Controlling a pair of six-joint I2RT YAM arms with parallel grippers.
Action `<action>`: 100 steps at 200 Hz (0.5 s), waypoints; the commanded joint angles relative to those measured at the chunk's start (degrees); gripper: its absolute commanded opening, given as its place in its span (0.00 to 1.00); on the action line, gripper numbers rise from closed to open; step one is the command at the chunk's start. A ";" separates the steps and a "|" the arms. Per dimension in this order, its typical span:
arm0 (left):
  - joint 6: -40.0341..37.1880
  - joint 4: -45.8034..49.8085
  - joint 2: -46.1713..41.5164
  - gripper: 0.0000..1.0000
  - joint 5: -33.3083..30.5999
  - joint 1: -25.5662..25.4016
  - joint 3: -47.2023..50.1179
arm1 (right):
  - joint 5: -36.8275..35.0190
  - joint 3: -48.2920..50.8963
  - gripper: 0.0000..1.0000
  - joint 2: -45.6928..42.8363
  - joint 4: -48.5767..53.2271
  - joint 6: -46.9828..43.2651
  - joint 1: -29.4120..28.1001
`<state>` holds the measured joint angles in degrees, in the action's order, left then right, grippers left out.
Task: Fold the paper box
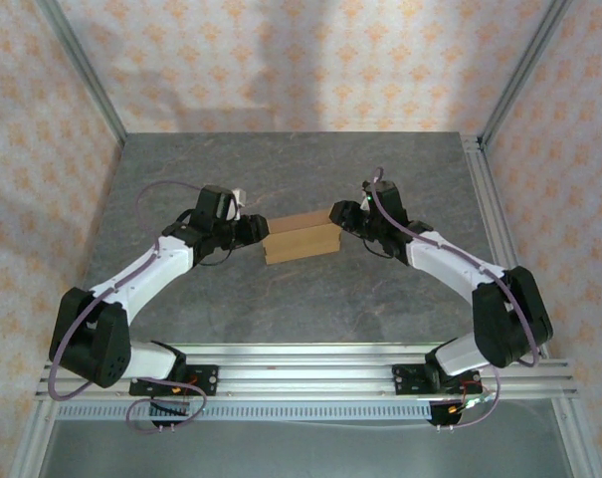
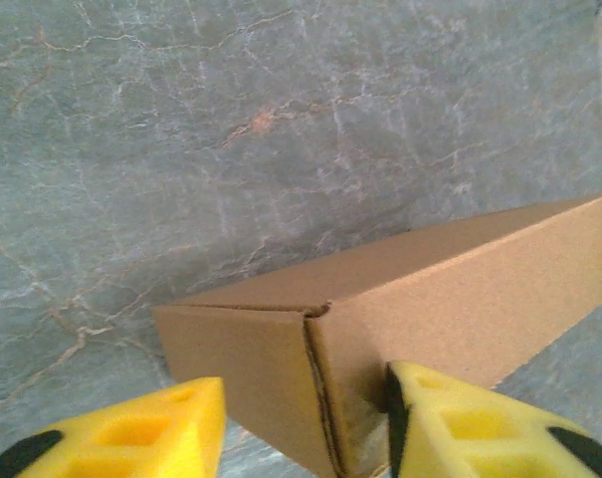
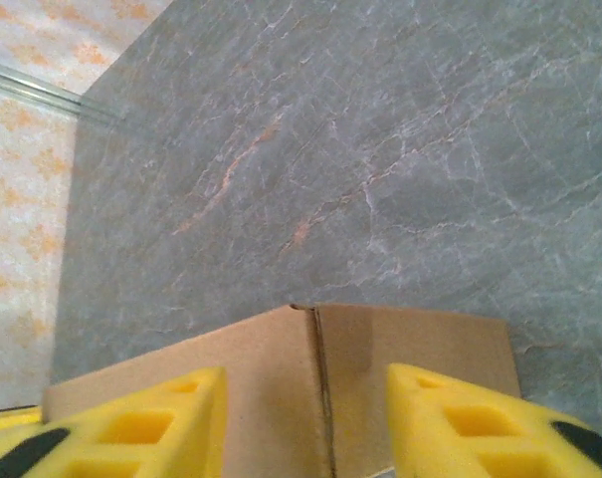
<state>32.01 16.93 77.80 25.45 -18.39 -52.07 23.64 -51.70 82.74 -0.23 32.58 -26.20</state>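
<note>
**Left gripper [image 2: 305,383] and right gripper [image 3: 305,373], both unclenched**

Jaws stand apart at either end of the tan-brown cardboard paper box [image 1: 301,242], which lies closed mid-table on the grey marbled table [image 1: 301,169]. Folding appears finished. The next move likely calls for closing the left gripper again.

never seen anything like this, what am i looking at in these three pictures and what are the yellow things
Two robot arms are bolted to the near edge of a grey table. The overhead picture looks down on both. The other two come from cameras on each wrist; the yellow things are each gripper's own fingers. A tan paper box, folded closed, lies on the table. The left gripper and right gripper sit at its two ends, jaws apart, neither clearly clamping it.
</note>
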 commanded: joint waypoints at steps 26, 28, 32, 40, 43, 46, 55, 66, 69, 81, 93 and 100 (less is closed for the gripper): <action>-3.41 14.72 0.80 0.65 -6.84 -0.30 -6.90 | -0.45 -2.48 0.69 -3.50 2.34 -7.51 0.23; -3.46 14.87 0.78 0.66 -6.89 -0.28 -7.25 | -0.55 -2.56 0.70 -3.58 2.58 -7.70 0.26; -3.61 15.04 0.75 0.68 -7.14 -0.23 -7.91 | -0.62 -2.68 0.71 -3.66 2.96 -8.25 0.33; -4.19 15.31 0.44 0.72 -7.35 -0.26 -9.01 | -1.00 -2.79 0.73 -4.07 3.74 -9.11 0.48; -4.61 15.40 0.28 0.74 -7.41 -0.31 -9.42 | -1.23 -2.87 0.73 -4.16 4.05 -9.37 0.56; -5.16 15.51 0.17 0.76 -7.45 -0.33 -9.80 | -1.52 -2.88 0.74 -4.32 4.27 -9.65 0.68; -7.33 15.65 -0.36 0.85 -7.65 -0.32 -10.75 | -2.05 -2.64 0.76 -4.98 4.61 -10.12 1.00; -11.24 16.17 -0.80 0.93 -8.43 -0.32 -12.01 | -2.20 -2.31 0.78 -5.71 4.78 -10.63 1.67; -12.51 16.21 -0.98 0.94 -8.34 -0.29 -12.38 | -2.25 -2.20 0.79 -5.95 4.80 -10.72 1.79; -18.50 16.06 -1.28 0.98 -7.00 -0.53 -13.60 | -1.96 -1.78 0.81 -6.70 4.78 -11.12 2.56; -25.09 15.86 -1.11 0.99 -6.75 -1.38 -15.05 | -1.63 -1.22 0.82 -7.40 4.78 -11.60 3.14; -29.48 15.94 -0.54 0.99 -6.34 -2.00 -16.14 | -1.56 -0.85 0.83 -7.82 4.77 -11.96 3.41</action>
<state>18.15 30.74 78.15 19.20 -18.57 -64.34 23.09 -52.73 77.58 3.68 23.22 -23.90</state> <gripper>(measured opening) 0.984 0.817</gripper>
